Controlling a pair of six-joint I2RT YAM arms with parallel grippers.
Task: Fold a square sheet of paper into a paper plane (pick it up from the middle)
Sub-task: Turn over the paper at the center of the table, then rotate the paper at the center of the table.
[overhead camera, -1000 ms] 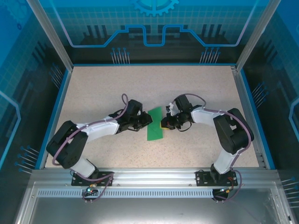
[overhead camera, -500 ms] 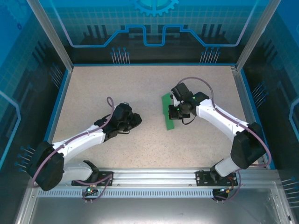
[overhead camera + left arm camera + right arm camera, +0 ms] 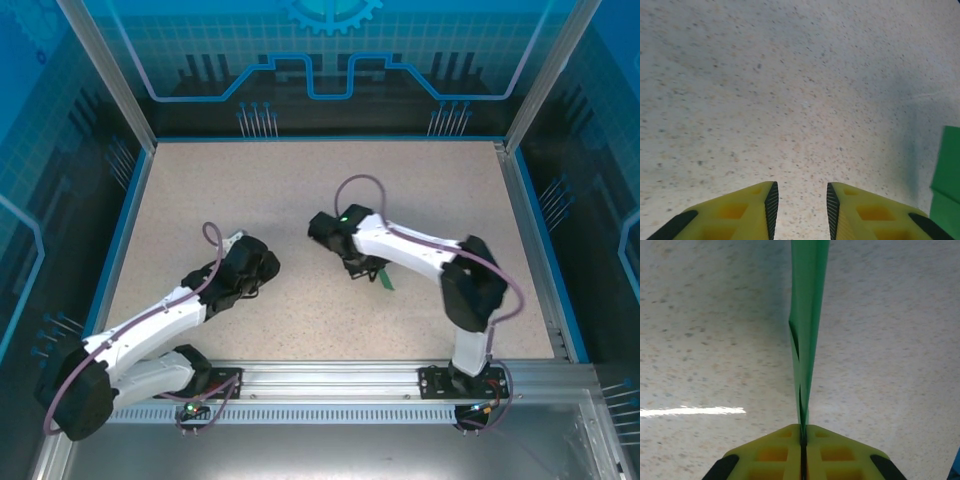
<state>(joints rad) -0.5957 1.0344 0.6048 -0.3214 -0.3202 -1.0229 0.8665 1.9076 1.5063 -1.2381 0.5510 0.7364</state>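
The green sheet of paper (image 3: 807, 315) is folded into a narrow layered strip. It runs edge-on from my right gripper (image 3: 803, 440), which is shut on its near end, and I cannot tell whether it has a paper plane's shape. From above, a small green tip (image 3: 385, 279) shows beside the right gripper (image 3: 362, 264), near the table's middle. My left gripper (image 3: 800, 210) is open over bare table with nothing between its fingers. A green edge of the paper (image 3: 946, 175) shows at its right. From above, the left gripper (image 3: 262, 262) is apart from the paper, to its left.
The speckled beige table (image 3: 250, 190) is bounded by a blue rim (image 3: 125, 225) and glass enclosure walls. The right forearm (image 3: 415, 255) stretches leftward across the table's middle. An aluminium rail (image 3: 330, 385) carries both arm bases at the near edge.
The right arm rose and turned its gripper, carrying the folded paper. The left arm drew back to the left, away from the paper, and its jaws widened.
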